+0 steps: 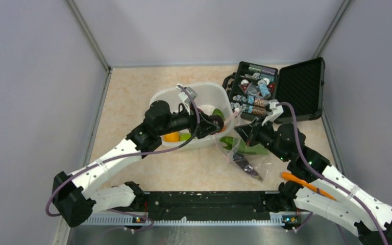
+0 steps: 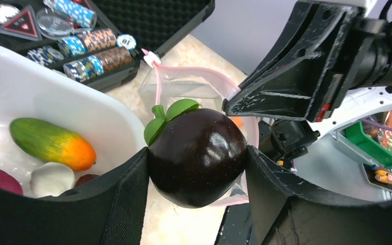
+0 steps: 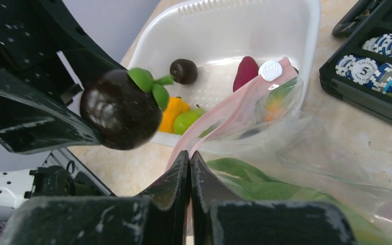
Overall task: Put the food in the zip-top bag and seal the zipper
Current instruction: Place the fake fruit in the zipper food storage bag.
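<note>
The right tool (image 3: pixel 190 166) was pinched together on the thin pinkish zipper (image 3: pixel 229 112) of the clear, crinkly zip-top bag (image 3: pixel 306 148), with a flat green leafy piece (image 3: pixel 255 184) inside. The left tool (image 2: pixel 198 166) clamped a glossy, round dark purple fruit (image 2: pixel 199 148) near the bag's open mouth, beside the smooth white tub (image 3: pixel 286 30); beyond lay a black foam-lined case (image 1: pixel 298 84)

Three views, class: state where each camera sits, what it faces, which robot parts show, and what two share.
Top external: overhead, behind the bases, looking down at table; left arm and right arm show.
Left wrist: faces bag; left gripper clamps dark purple fruit.
Right wrist: faces white tub; right gripper pinches bag.
Shared: both wrists see fruit and bag.
</note>
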Robot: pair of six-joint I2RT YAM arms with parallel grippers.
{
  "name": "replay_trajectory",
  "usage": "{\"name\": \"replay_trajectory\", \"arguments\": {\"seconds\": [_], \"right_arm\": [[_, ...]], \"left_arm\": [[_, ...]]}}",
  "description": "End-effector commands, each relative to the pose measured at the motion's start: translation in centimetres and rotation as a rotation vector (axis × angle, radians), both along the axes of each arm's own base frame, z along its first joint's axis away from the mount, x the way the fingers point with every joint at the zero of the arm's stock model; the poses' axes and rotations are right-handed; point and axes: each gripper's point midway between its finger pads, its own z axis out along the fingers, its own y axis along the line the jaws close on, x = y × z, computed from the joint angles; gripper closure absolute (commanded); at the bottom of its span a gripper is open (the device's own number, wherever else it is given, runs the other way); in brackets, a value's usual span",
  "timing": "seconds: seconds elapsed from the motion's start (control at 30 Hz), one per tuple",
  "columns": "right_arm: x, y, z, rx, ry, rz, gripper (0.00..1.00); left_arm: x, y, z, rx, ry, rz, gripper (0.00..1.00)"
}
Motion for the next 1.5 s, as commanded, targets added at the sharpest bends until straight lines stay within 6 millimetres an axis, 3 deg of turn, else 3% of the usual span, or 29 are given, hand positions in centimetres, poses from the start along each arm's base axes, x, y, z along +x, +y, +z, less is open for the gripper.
{"name": "replay_trajectory", "arguments": {"seconds": [0.0,0.23,0.5,0.93,1.17,1.47], "right_arm": [[-0.1,-0.2,2.1,0.107,-0.054,-0.009,1.00],[-0.4,-0.2,2.5,0.117,-0.055,0.005,1.00],[-1.0,-0.5,3.9,0.164,-0.085,0.014,1.00],[-1.4,0.0,4.9,0.214,-0.091,0.045,1.00],[-1.3,-0.2,5.5,0.265,-0.085,0.023,1.00],[-0.9,-1.5,5.7,0.294,-0.074,-0.050,1.00]], "left_arm": [[-0.9,-1.9,0.0,-0.001,-0.034,-0.070,0.54],[-1.4,-4.9,-0.2,0.089,-0.109,-0.109,0.53],[0.2,-6.9,-3.2,0.206,-0.104,-0.032,0.53],[1.9,-8.5,-0.8,0.096,-0.150,0.054,0.45],[1.1,-10.0,-1.7,0.059,-0.090,-0.014,0.36],[1.4,-9.6,-1.3,0.060,-0.117,0.011,0.23]]}}
